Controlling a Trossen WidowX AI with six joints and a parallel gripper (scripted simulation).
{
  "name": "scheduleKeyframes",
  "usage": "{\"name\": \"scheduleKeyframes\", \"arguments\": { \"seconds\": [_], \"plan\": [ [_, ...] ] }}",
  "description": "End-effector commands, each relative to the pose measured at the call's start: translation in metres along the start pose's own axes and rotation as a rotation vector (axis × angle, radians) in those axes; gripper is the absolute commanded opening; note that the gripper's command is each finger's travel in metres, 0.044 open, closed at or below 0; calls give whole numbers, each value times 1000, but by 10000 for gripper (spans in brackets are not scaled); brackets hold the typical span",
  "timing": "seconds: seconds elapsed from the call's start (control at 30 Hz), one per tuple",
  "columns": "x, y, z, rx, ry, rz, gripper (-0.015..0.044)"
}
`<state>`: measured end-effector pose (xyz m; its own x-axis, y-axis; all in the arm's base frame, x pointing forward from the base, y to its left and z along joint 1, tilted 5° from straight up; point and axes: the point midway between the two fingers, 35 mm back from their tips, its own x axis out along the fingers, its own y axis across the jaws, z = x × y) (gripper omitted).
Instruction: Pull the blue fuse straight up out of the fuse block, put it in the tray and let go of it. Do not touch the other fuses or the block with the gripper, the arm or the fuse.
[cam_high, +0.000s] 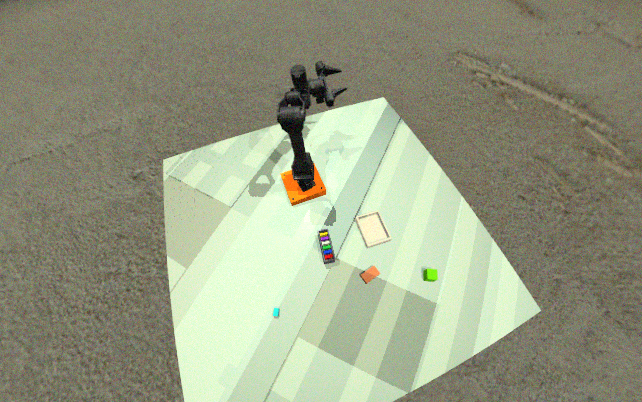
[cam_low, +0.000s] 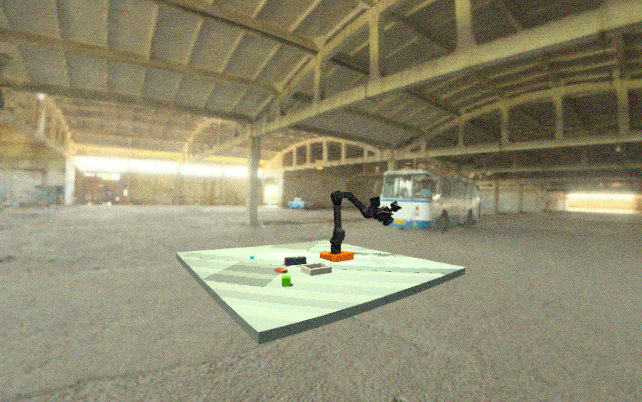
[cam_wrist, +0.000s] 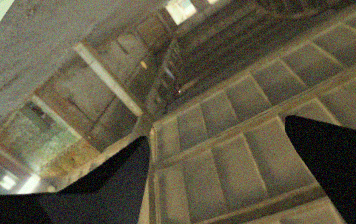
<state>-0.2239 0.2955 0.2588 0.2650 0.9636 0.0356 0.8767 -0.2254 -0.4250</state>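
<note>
tool open, raised; no writing legible.

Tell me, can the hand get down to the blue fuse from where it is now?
Probably yes. The hand is open, raised high and away from the fuse block; nothing stands over the blue fuse, though neighbouring fuses sit tight on both sides.

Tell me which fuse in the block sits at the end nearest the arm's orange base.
The yellow fuse: it tops the row in the fuse block, closest to the orange base; the red fuse ends the far side.
</note>
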Motion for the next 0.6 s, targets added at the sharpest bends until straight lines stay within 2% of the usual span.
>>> {"name": "scheduleKeyframes", "arguments": {
  "seconds": [0.0, 0.2, 0.4, 0.57],
  "plan": [
    [2, 1, 0, 0, 1, 3, 374],
    [75, 42, -15, -3, 25, 122, 216],
    [143, 116, -32, 8, 23, 296, 66],
    [182, 196, -48, 42, 5, 475, 66]
  ]
}}
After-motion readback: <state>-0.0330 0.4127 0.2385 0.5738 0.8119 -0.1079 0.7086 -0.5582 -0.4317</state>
